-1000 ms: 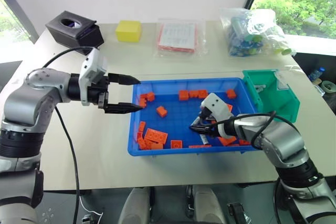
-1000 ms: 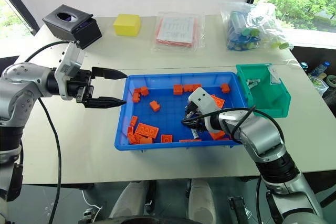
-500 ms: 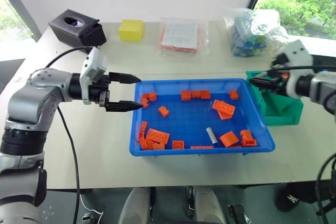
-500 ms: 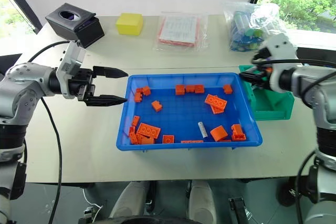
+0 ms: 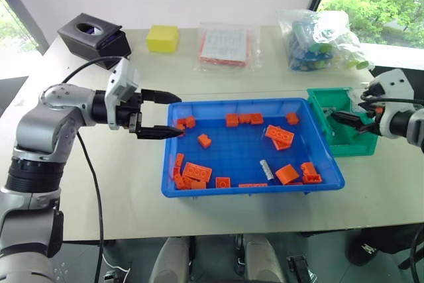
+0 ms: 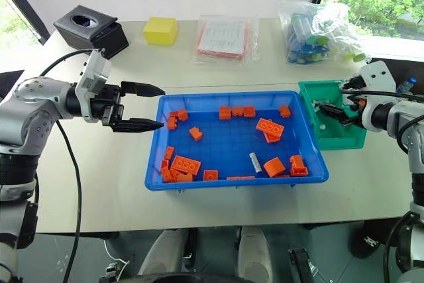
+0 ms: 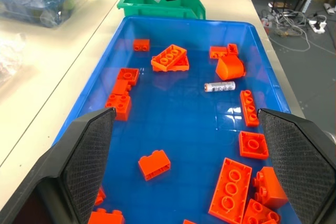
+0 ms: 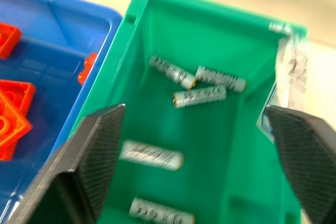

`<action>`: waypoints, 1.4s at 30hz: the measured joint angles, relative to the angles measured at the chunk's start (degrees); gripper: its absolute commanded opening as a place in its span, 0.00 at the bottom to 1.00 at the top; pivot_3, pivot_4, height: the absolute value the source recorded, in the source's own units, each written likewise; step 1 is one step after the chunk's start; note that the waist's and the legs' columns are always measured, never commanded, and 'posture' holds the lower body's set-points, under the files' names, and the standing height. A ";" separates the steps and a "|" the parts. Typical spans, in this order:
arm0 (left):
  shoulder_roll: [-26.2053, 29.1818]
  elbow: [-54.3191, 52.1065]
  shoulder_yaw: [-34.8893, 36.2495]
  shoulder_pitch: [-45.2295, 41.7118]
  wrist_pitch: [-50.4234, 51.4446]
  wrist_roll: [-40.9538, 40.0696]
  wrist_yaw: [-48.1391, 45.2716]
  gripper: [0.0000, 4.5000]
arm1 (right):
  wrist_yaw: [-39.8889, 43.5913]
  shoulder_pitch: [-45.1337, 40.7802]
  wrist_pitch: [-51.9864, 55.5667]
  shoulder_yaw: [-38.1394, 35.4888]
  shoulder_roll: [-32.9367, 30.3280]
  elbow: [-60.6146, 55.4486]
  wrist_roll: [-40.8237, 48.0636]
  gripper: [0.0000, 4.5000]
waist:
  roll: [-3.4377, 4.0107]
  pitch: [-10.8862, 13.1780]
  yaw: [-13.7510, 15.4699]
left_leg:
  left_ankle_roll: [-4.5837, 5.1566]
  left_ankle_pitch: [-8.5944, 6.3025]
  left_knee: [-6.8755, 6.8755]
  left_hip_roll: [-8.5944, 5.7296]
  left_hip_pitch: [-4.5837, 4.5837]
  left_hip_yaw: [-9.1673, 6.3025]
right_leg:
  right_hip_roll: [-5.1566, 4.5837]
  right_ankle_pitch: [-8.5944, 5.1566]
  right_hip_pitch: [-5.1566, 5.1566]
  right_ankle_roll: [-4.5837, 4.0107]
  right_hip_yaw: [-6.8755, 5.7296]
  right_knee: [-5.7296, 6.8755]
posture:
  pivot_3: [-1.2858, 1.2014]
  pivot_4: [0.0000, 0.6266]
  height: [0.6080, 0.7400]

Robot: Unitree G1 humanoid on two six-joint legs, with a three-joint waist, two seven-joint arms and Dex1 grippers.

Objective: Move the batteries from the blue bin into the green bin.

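A pale matte table (image 5: pixel 132 183) by windows carries the glossy blue bin (image 5: pixel 199 190) (orange bricks (image 5: pixel 197 171), 1 silvery battery (image 5: pixel 266 169)). Just right, the green bin (image 8: pixel 231 51) holds 5 batteries (image 8: pixel 199 96). Right gripper (image 8: pixel 194 145) above it and left gripper (image 5: pixel 169 114) beside the blue bin both gape, empty.

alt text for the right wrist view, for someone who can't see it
Five batteries lie loose inside the green bin, seen from above between the open right gripper fingers. A corner of the blue bin with orange bricks sits beside it.
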 measured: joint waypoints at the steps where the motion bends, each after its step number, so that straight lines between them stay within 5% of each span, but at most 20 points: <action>1: 0.00 0.00 0.00 0.00 0.01 0.00 0.01 1.00 | -0.05 -0.81 0.60 0.07 0.01 -0.56 0.19 0.98 | 0.00 0.00 -0.03 | 0.00 0.00 0.00 0.00 0.00 0.00 | 0.00 0.00 0.00 0.00 0.00 0.00 | 0.52 0.24 0.64; 13: 0.03 -0.72 0.00 0.02 0.87 -0.32 -0.56 1.00 | -7.19 -5.09 35.07 1.06 16.05 -28.19 16.36 0.98 | -0.02 0.00 0.62 | 0.00 0.00 0.03 -0.07 -0.05 -0.30 | -0.04 0.00 0.00 0.00 0.00 -0.01 | 0.52 0.24 0.64; 27: -0.14 -3.81 -0.49 -0.08 1.71 -1.30 -0.90 1.00 | -19.43 2.34 35.96 7.00 10.56 -28.05 38.23 0.98 | -0.04 0.00 0.03 | 0.02 -0.01 0.00 0.03 0.00 -0.27 | 0.05 0.01 0.10 0.00 -0.01 -0.18 | 0.52 0.24 0.64; 37: -0.20 -4.52 -0.47 0.23 2.32 -1.72 0.07 1.00 | -21.74 -1.77 35.94 15.48 12.89 -25.52 36.18 0.98 | -0.05 0.00 0.28 | 0.02 -0.01 0.00 0.01 -0.01 -0.27 | 0.05 0.01 0.10 0.00 -0.01 -0.20 | 0.52 0.24 0.64; 42: -0.20 -4.55 -0.47 0.22 2.43 -2.26 0.26 1.00 | -20.53 -2.28 34.26 17.99 12.84 -24.61 31.21 0.48 | -0.10 -0.03 0.28 | 0.02 -0.01 0.01 0.01 0.00 -0.27 | 0.06 0.01 0.12 0.00 -0.01 -0.21 | 0.52 0.24 0.64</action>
